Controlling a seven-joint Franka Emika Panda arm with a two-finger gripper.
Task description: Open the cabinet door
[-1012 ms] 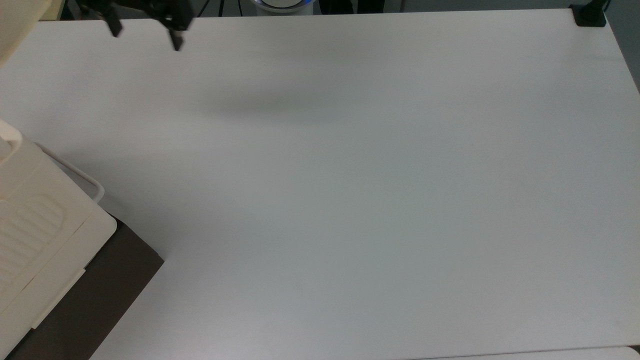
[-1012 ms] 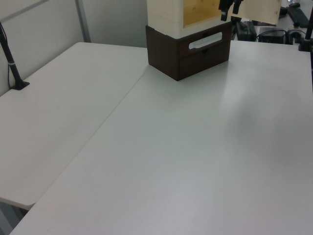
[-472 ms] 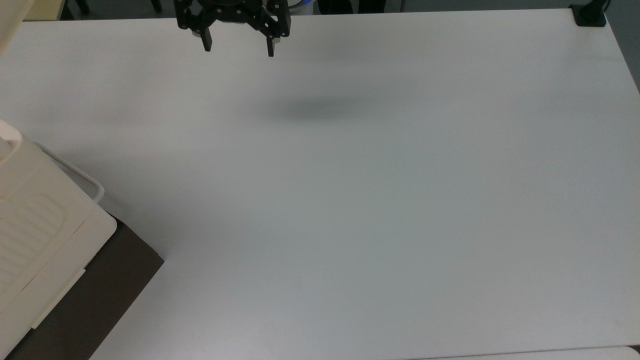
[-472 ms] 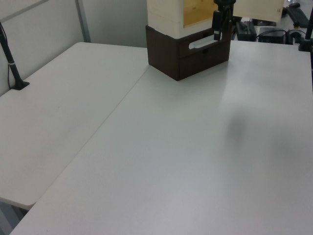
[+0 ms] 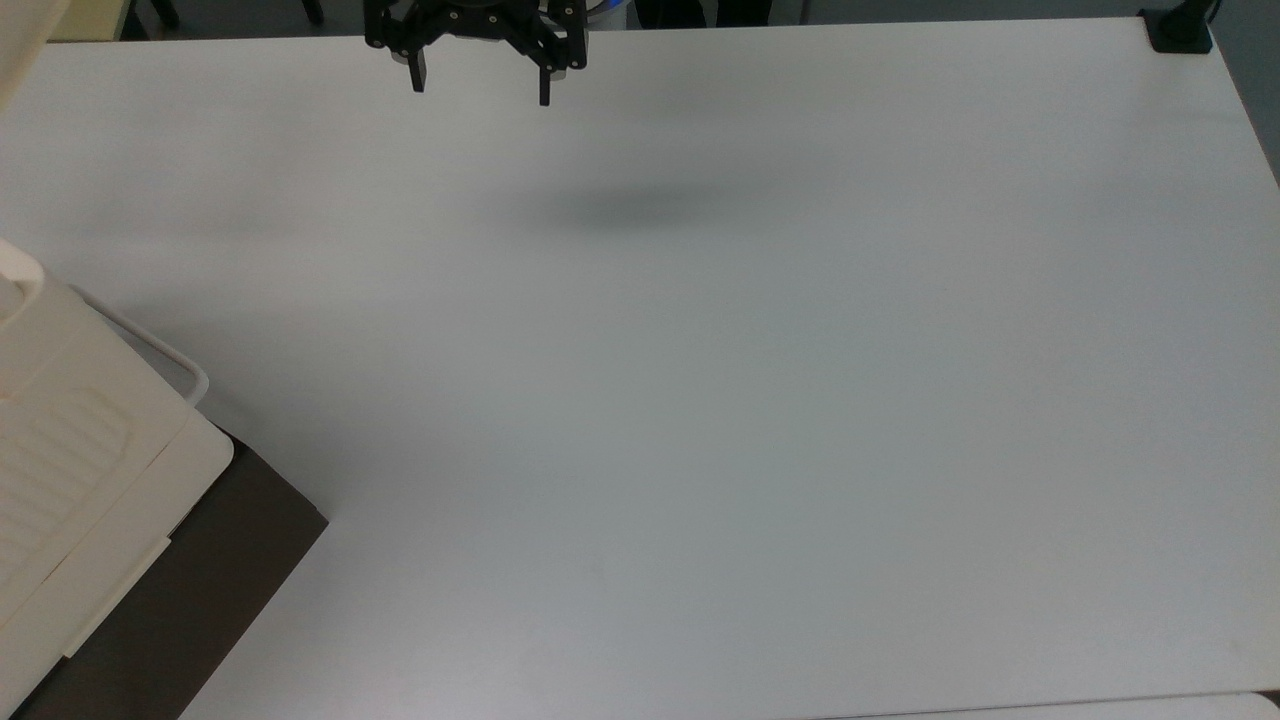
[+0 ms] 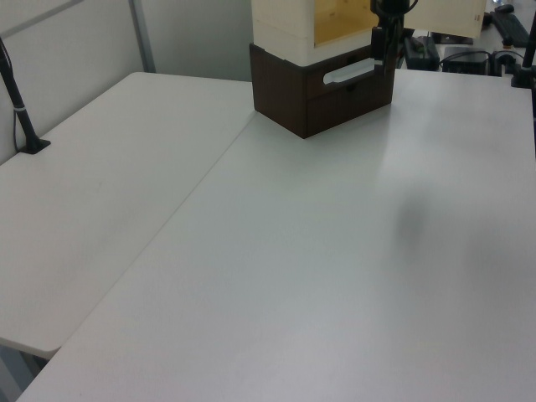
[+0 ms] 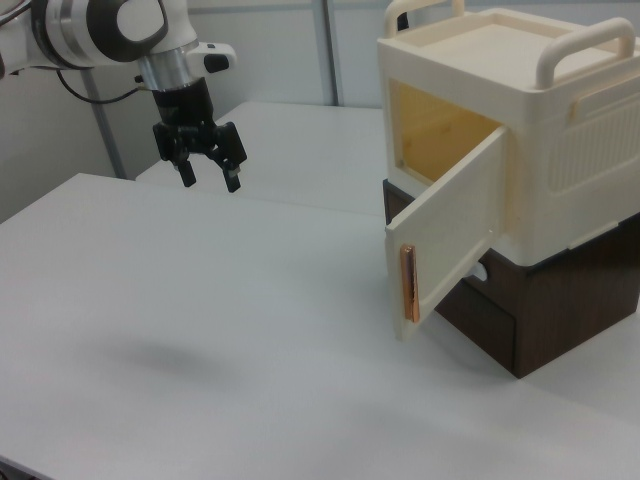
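While ajar: cabinet door (image 7: 448, 235) flat, copper handle | tool (image 7: 209, 172) spread

cabinet (image 7: 520, 140): you see a cream-white box, yellow-orange inside, with a lined pattern on its side.
cabinet door (image 7: 455, 225): cream-white on the face you see, with a shiny copper bar handle (image 7: 409, 283).
brown base (image 7: 545, 300): dark brown, under the cabinet.
gripper (image 7: 210, 175): black, at 10 o'clock in the right view.
arm (image 7: 110, 25): white with grey and black bands.
table (image 5: 760, 400): plain pale grey-white, with one soft dark shadow (image 5: 640, 208).
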